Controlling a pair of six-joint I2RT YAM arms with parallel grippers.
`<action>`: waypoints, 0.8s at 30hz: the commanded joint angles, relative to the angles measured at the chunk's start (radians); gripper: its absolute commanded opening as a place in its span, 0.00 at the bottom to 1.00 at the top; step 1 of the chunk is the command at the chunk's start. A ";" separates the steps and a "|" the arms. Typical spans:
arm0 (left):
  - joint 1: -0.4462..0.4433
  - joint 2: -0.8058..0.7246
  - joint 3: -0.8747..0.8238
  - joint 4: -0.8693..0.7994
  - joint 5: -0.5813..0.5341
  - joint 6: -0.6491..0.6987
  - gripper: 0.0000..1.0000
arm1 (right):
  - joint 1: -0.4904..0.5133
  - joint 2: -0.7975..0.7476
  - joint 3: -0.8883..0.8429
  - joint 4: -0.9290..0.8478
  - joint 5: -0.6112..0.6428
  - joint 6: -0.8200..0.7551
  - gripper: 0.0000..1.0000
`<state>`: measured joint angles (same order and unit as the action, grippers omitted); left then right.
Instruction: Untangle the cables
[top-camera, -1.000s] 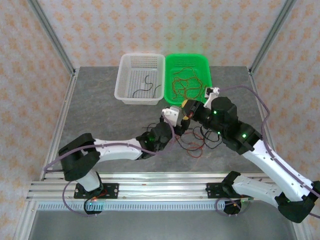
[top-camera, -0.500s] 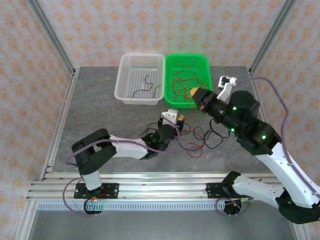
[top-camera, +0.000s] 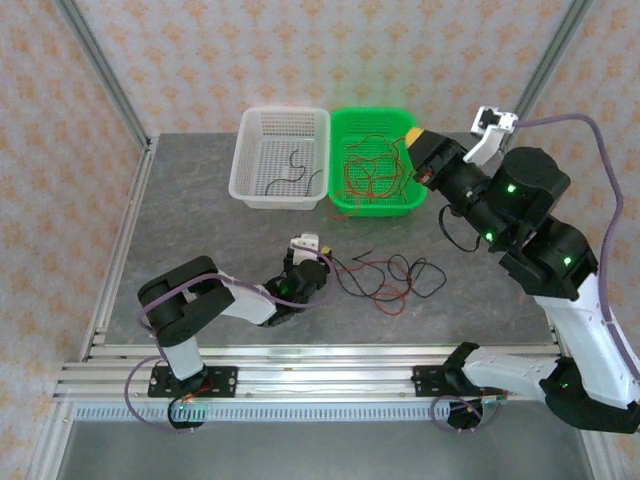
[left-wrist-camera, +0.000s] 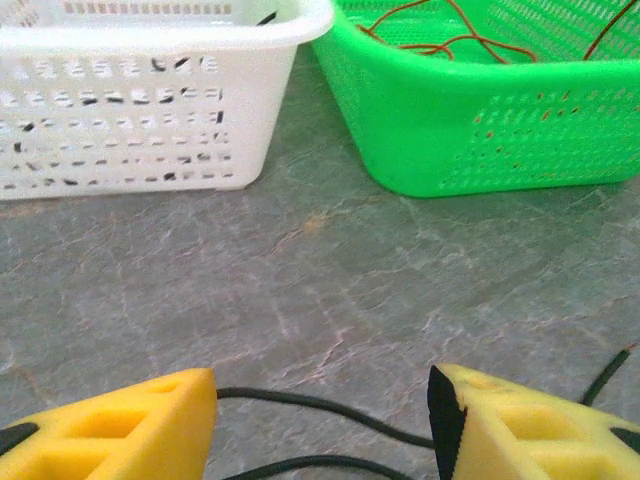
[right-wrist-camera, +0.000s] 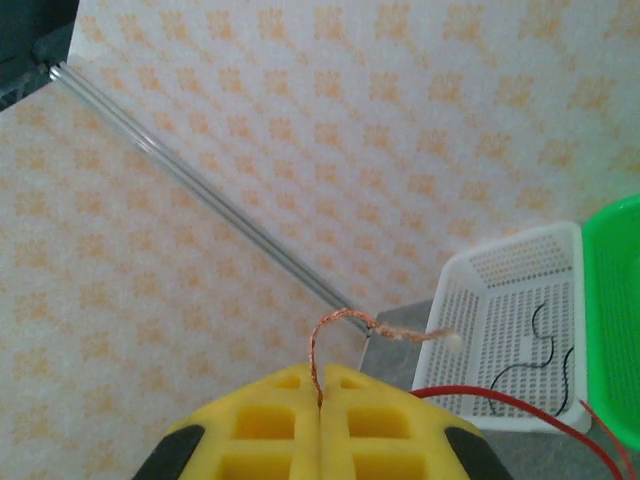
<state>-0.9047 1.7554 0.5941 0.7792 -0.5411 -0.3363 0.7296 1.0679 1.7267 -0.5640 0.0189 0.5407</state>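
A grey, stone-patterned table (top-camera: 200, 230) is shown. Toward its far edge a white basket (top-camera: 275, 200) and a green basket (top-camera: 375, 207) are set side by side, seemingly touching. Nearer the middle, loose red and black cables (top-camera: 390, 280) are spread over the bare surface.

A robotics laboratory test cell is indicated: a grey marbled tabletop (top-camera: 200, 225) is enclosed by bare aluminium frame posts (top-camera: 106, 78) and orange-patterned wall panels (top-camera: 300, 50), and two white robot arms (top-camera: 240, 298) are bolted to a slotted aluminium rail (top-camera: 330, 378) at its near edge.
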 joint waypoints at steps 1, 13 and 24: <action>0.008 -0.031 -0.029 0.040 -0.026 -0.051 0.59 | -0.002 0.016 0.072 -0.015 0.079 -0.073 0.00; 0.009 -0.181 -0.097 0.001 0.016 -0.050 0.62 | -0.023 0.153 0.221 0.014 0.217 -0.247 0.00; 0.009 -0.560 -0.103 -0.235 0.038 -0.010 0.68 | -0.194 0.328 0.302 0.089 0.047 -0.309 0.00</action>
<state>-0.9020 1.2610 0.4980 0.6521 -0.5060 -0.3656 0.5648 1.3743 1.9900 -0.5312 0.1246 0.2703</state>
